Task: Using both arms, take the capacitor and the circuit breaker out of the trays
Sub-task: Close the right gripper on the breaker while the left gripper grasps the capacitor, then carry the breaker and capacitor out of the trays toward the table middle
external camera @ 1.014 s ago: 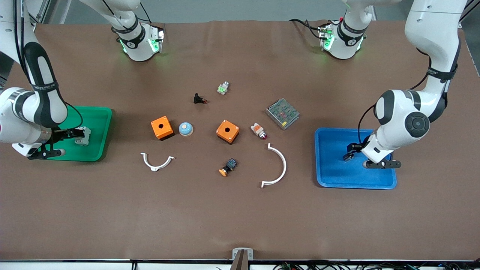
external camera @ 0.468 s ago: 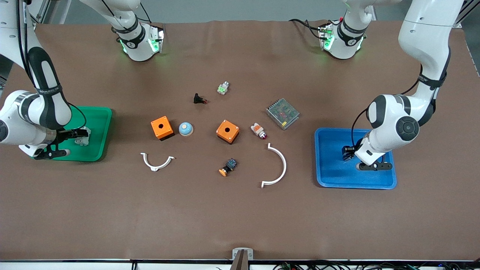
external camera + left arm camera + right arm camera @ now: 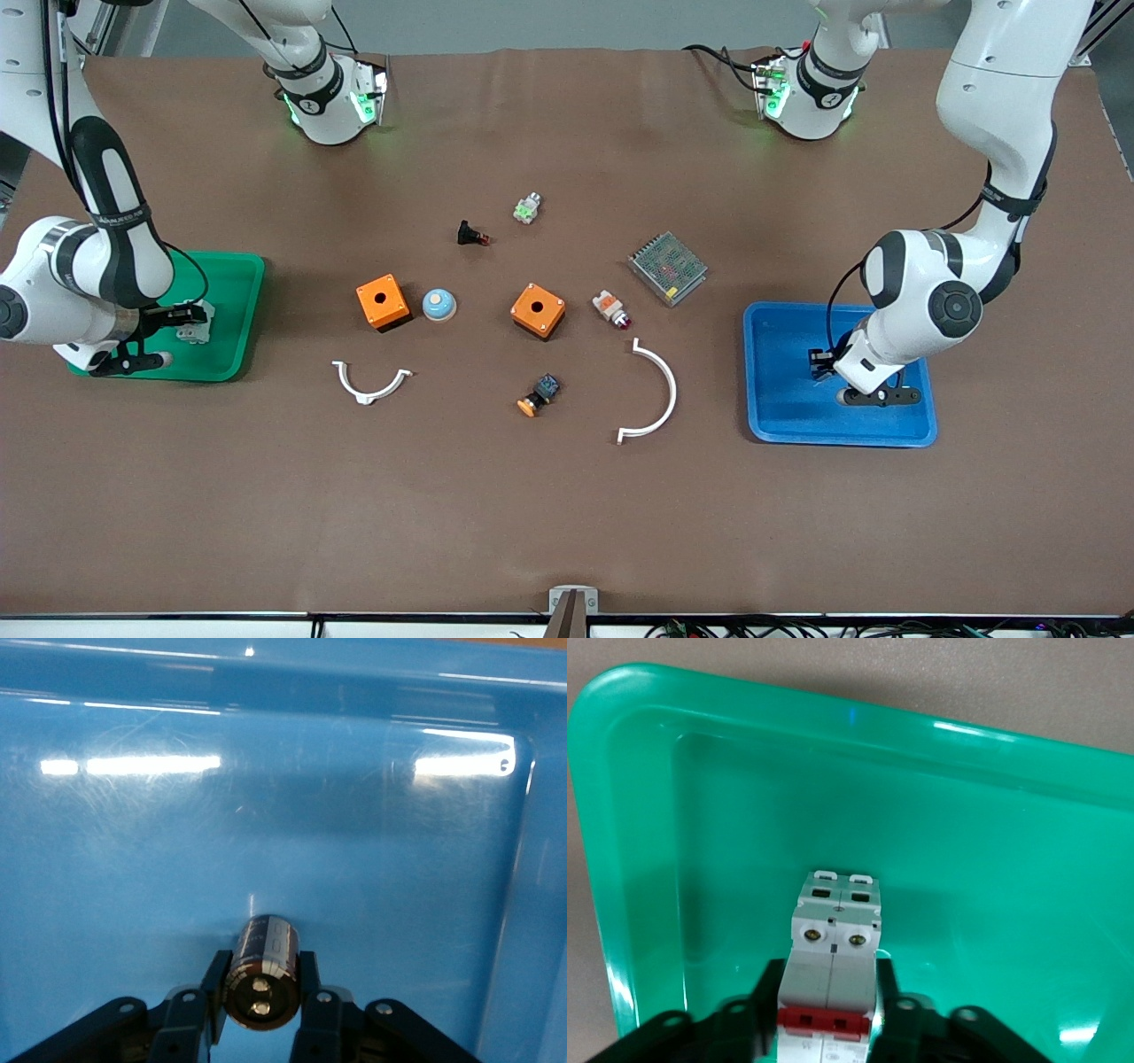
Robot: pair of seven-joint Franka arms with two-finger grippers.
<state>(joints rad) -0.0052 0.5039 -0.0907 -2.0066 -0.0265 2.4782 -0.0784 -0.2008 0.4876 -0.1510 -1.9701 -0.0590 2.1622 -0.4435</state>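
My left gripper [image 3: 820,363] is low inside the blue tray [image 3: 780,416] at the left arm's end of the table. It is shut on the capacitor [image 3: 263,972], a small black cylinder with two silver terminals on its dark end face, still resting on the tray floor [image 3: 133,859]. My right gripper [image 3: 188,321] is low inside the green tray [image 3: 229,275] at the right arm's end. It is closing on the breaker [image 3: 195,322], a white block with red levers [image 3: 833,966], resting on the green floor [image 3: 974,868].
Between the trays lie two orange boxes [image 3: 383,302] [image 3: 538,310], a blue dome [image 3: 438,305], two white curved pieces [image 3: 370,383] [image 3: 654,399], a metal mesh box [image 3: 667,268], a black part with red tip [image 3: 470,235], an orange-capped button [image 3: 539,395] and a white-orange part [image 3: 611,309].
Both grippers have sunk lower into their trays and closed in on their parts. The left gripper also shifted slightly toward the tray's middle.
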